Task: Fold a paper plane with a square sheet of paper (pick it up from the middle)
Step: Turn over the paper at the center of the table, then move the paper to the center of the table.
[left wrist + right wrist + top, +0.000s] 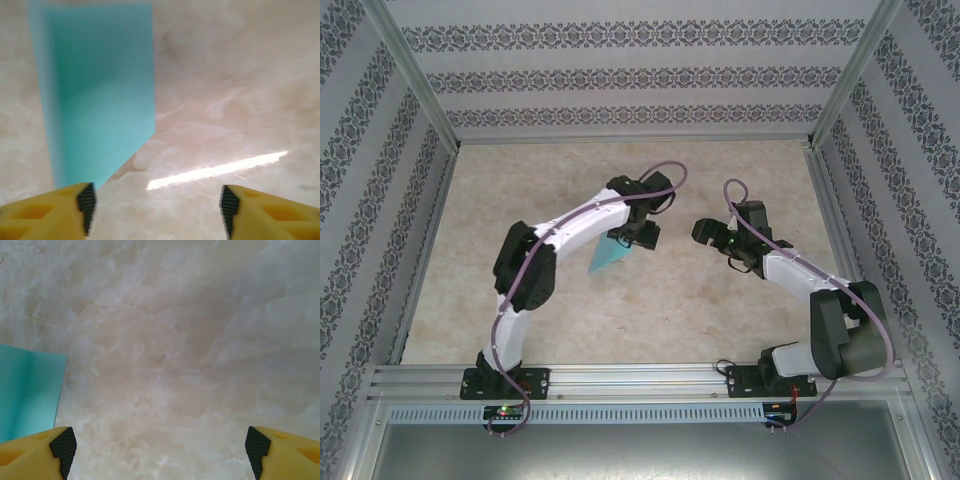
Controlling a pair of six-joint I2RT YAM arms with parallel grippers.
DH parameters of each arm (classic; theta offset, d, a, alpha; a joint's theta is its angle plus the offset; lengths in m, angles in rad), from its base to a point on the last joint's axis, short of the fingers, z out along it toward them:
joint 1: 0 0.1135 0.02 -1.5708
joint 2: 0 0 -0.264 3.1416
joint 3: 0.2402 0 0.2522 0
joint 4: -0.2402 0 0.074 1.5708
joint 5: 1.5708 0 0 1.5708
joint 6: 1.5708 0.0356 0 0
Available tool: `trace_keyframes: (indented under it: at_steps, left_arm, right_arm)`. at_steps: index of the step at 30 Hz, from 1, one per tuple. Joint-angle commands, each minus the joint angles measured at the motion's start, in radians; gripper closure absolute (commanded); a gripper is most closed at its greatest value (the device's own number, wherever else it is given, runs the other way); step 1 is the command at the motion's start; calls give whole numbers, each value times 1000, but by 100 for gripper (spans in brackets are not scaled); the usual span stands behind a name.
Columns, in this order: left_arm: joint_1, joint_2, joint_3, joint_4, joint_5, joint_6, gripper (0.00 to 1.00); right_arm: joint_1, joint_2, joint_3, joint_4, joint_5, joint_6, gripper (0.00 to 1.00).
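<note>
**Paper plane lying near the middle of the worktop, both pincers released**

The paper plane [608, 257] lay flat on the pale, marbled worktop [720, 310]. It was roughly at the centre, a little toward the left edge, and well clear of every corner. From above, its visible part was a turquoise wedge narrowing to a point that aimed at the near-left corner. Its wider end was tucked under the left gripper [640, 234].

In the left wrist camera, the left gripper [155, 202] had its jaws spread wide, with only bare worktop [240, 75] between them. The paper plane [100, 90] sat ahead and to the left of the yellow fingers [45, 212]. It showed as a long turquoise panel with a fold line down its left side and a slanted lower edge. That edge ended just above the left fingertip, and whether the two touched could not be told.

The right gripper [705, 232] hung over the centre of the worktop, beside the left one and apart from it. Its wrist camera showed the right gripper [160, 445] released too, fingers [285, 450] far apart over bare surface [175, 340]. A creased corner of the paper plane [27, 390] lay at the left border, outside the jaws.
</note>
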Motion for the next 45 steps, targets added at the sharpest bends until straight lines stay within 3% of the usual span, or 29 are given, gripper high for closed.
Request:
trace_keyframes:
  at_steps: [1, 8, 13, 20, 24, 30, 39, 45]
  left_arm:
    - [48, -109, -20, 64, -13, -31, 14]
    - [247, -290, -260, 214, 77, -95, 0]
    - [393, -423, -483, 312, 123, -115, 0]
    - [508, -599, -688, 325, 47, -103, 0]
    - [551, -669, -745, 350, 53, -112, 0]
    - [558, -715, -769, 410, 103, -118, 0]
    - [559, -729, -787, 444, 203, -109, 0]
    - [559, -703, -794, 464, 250, -97, 0]
  right_arm:
    - [5, 26, 14, 25, -52, -28, 12]
    - [223, 64, 164, -98, 43, -142, 17]
    - [401, 171, 302, -113, 67, -53, 26]
    - [575, 465, 579, -158, 59, 67, 42]
    - [622, 603, 728, -217, 36, 113, 48]
    - [647, 734, 884, -337, 48, 122, 50]
    - [640, 777, 848, -422, 21, 36, 50]
    - [612, 732, 766, -491, -9, -134, 50]
